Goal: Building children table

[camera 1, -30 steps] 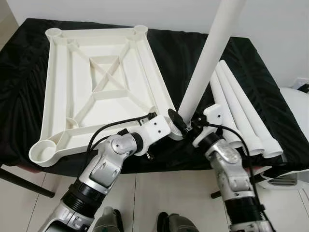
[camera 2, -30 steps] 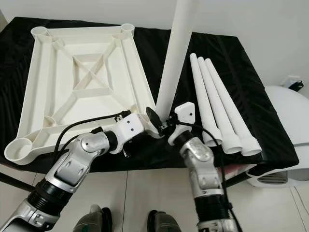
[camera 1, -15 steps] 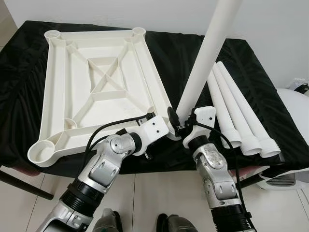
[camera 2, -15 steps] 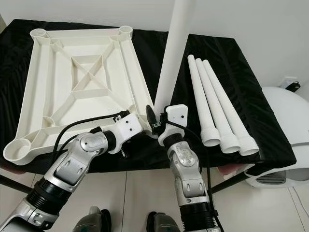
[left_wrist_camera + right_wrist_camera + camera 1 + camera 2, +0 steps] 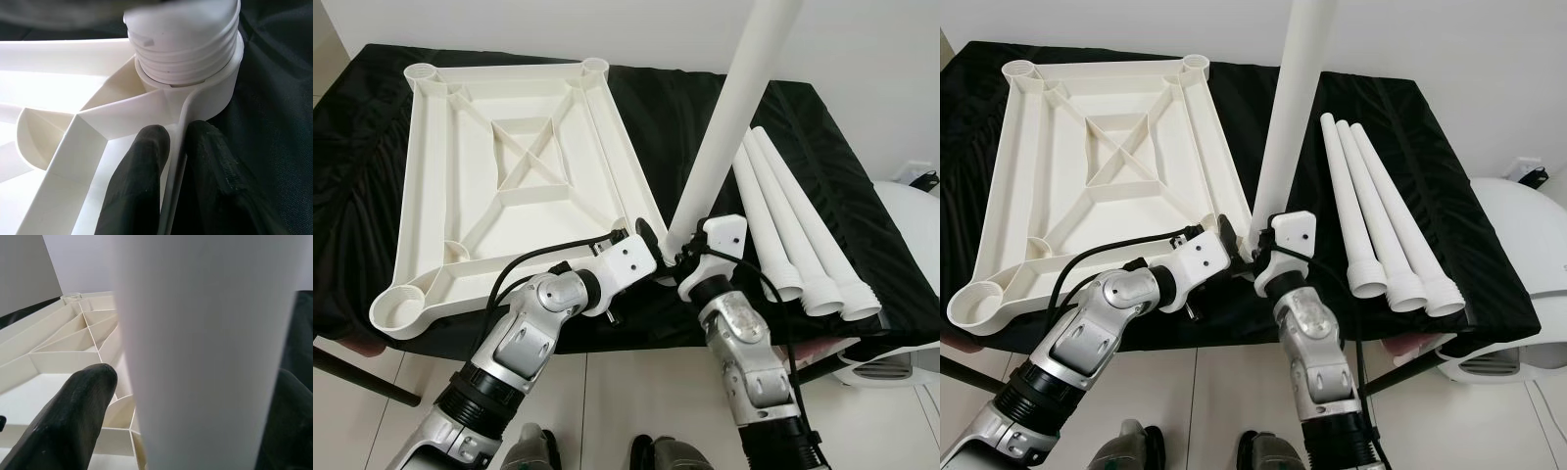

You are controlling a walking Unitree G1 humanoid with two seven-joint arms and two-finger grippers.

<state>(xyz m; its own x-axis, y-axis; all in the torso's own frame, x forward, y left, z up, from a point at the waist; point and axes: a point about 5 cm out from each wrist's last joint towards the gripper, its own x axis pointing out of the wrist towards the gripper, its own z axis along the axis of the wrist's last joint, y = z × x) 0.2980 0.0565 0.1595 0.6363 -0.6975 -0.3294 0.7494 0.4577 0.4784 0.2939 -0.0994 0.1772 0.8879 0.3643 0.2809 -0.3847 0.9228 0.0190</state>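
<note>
The white tabletop [image 5: 617,147] lies upside down on the black-draped table. My left gripper [image 5: 644,235] is shut on its rim [image 5: 173,171] beside the near right corner socket [image 5: 217,93], one black finger [image 5: 139,186] on each side of the wall. A long white leg [image 5: 724,127] stands nearly upright over that socket, leaning slightly right. Its threaded end [image 5: 183,44] sits in the socket's mouth with several threads showing above it. My right gripper [image 5: 690,250] is shut on the leg just above its base; in the right wrist view a finger [image 5: 73,416] presses against the leg [image 5: 200,357].
Three more white legs [image 5: 793,235] lie side by side on the black cloth [image 5: 372,166] to the right of the tabletop. A white rounded appliance [image 5: 911,211] stands past the table's right end. A dark table leg [image 5: 352,367] crosses the tiled floor at lower left.
My right gripper has opened around the leg. The left gripper has stayed on the tabletop's rim.
</note>
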